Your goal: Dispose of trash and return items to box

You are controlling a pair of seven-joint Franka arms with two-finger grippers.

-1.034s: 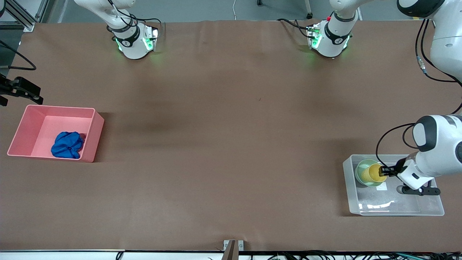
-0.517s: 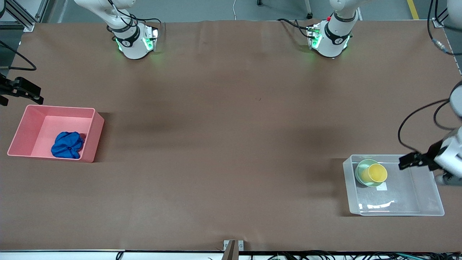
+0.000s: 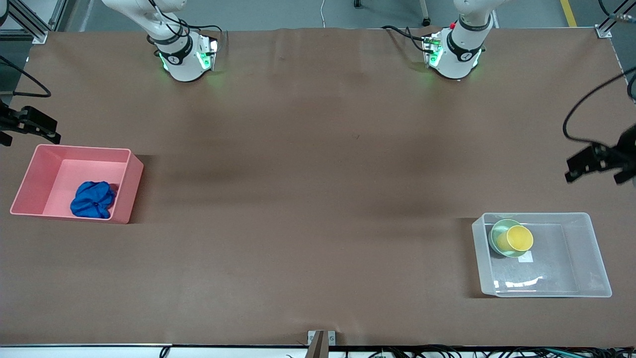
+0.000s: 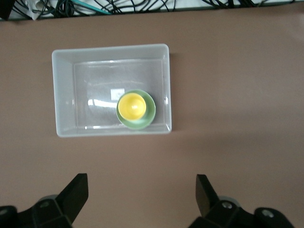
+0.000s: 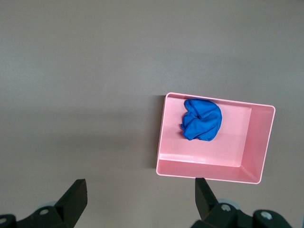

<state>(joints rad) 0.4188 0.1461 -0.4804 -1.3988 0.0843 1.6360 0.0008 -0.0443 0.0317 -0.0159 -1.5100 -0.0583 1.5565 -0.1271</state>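
Observation:
The blue wad (image 3: 93, 199) lies in the pink bin (image 3: 79, 148) at the right arm's end of the table. It also shows in the right wrist view (image 5: 202, 118), inside the bin (image 5: 209, 170). The yellow cup (image 3: 519, 238) stands in the mint-green bowl (image 3: 495, 233), in a corner of the clear tub (image 3: 561, 263) at the left arm's end. The left wrist view shows the cup (image 4: 131, 105), the bowl (image 4: 149, 113) and the tub (image 4: 64, 95). My left gripper (image 3: 598, 166) is open and empty, high over bare table beside the tub. My right gripper (image 3: 27, 133) is open and empty over bare table beside the bin.
A white sticker (image 3: 525, 256) sits on the tub's base next to the bowl. The two arm bases (image 3: 185, 57) (image 3: 454, 54) stand along the table's back edge. A small metal bracket (image 3: 320, 338) and cables lie at the edge nearest the front camera.
My left gripper has let go of the yellow cup, risen out of the tub and moved off over bare table. The cup stays in the bowl. The right arm has not moved.

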